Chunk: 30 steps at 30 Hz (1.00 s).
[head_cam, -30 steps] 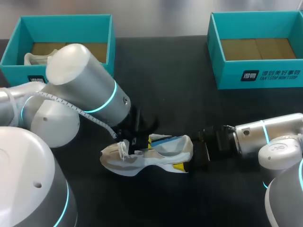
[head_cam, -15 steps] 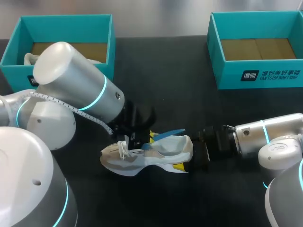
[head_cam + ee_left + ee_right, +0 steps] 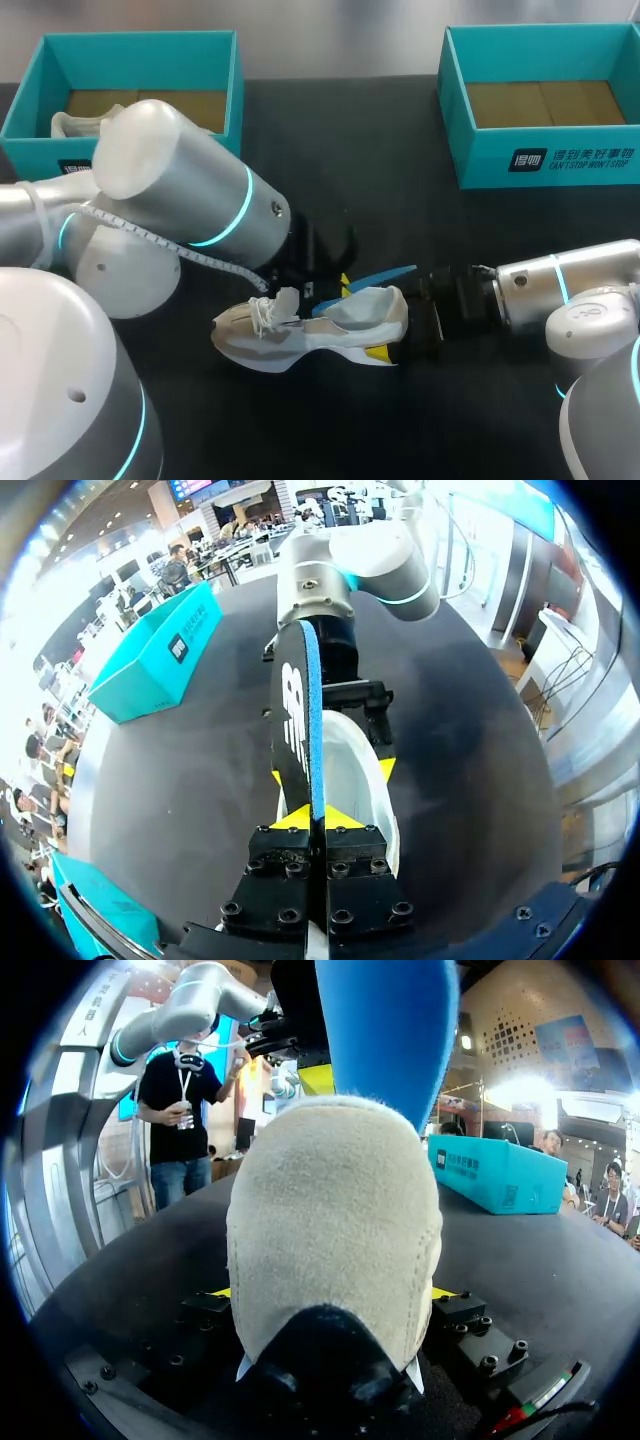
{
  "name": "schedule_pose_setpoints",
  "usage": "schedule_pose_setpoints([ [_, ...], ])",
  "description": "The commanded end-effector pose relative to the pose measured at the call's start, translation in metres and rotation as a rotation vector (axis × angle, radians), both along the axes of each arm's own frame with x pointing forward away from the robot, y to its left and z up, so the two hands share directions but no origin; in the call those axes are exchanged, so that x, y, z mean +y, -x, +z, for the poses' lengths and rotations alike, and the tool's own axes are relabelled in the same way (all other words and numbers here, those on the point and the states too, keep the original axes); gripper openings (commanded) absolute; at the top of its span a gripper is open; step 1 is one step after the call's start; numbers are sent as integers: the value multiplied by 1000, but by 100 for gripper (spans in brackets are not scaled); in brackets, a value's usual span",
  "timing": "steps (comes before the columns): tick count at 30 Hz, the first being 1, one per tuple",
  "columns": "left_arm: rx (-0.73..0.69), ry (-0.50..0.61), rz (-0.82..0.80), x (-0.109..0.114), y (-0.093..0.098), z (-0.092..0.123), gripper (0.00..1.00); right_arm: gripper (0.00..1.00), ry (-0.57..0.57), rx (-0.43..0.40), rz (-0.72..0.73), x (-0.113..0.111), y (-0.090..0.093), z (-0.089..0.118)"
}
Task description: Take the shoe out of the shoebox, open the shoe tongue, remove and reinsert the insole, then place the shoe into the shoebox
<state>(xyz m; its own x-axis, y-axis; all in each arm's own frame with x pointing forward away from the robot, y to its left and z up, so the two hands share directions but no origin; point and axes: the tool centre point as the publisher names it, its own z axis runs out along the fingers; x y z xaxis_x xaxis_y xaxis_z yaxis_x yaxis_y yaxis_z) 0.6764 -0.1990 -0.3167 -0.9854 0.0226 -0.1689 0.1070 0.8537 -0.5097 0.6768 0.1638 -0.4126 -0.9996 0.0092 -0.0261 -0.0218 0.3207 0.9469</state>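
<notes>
White sneaker (image 3: 300, 338) with a soft pale upper and loose laces sits on its sole on the black table (image 3: 360, 190), a little toward 6 o'clock from the table's middle. Its toe points to 9 o'clock and its heel to 3 o'clock. The right gripper (image 3: 402, 338) comes in from 3 o'clock, and its jaws clamp the heel from two sides, a yellow tip showing at each flank in its wrist view. The left gripper (image 3: 322, 825), reaching in from 9 o'clock, has its jaws pressed together on one end of the thin blue foam insole (image 3: 303, 710). The insole stands edge-on above the sneaker's opening and slants up toward 2 o'clock in the head view. Whether the held end has cleared the opening I cannot tell.

The insole looks light, floppy and compressible. Pinched at one end, the rest will likely droop or twist, so a hold across its flat faces and a toe-first feed should suit it. The sneaker seems light, and its upper would collapse under a squeeze. The stiffer heel is the sound place to brace it, or it may slide or tip. The laces could snag a yellow tip.

A teal cardboard shoebox (image 3: 236, 95) at 11 o'clock holds another pale shoe (image 3: 75, 125). A second teal shoebox (image 3: 545, 165) at 1 o'clock shows only brown board inside.
</notes>
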Motion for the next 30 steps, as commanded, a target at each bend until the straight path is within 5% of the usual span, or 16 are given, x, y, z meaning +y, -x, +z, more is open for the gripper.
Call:
schedule_pose_setpoints([
  [1, 3, -24, 11, -17, -6, -5, 0, 0, 5, 0, 0, 2, 1, 1],
  [8, 11, -60, -21, -29, -9, -12, 0, 0, 5, 0, 0, 2, 1, 1],
  [10, 20, -67, -46, -31, -8, -15, 16, 0, 5, 0, 0, 2, 1, 1],
  [14, 26, -59, -61, -30, -4, -17, 25, 0, 5, 0, 0, 2, 1, 1],
  [17, 21, -55, -69, -28, -1, -14, 47, 0, 5, 0, 0, 2, 1, 1],
  [20, 14, -50, -82, -26, 2, -12, 82, 0, 5, 0, 0, 2, 1, 1],
  [23, 17, -28, -100, -22, 6, -9, 100, 0, 5, 0, 0, 2, 1, 1],
  [30, -43, 20, -121, -13, 24, 4, 100, 0, 5, 0, 0, 2, 1, 1],
])
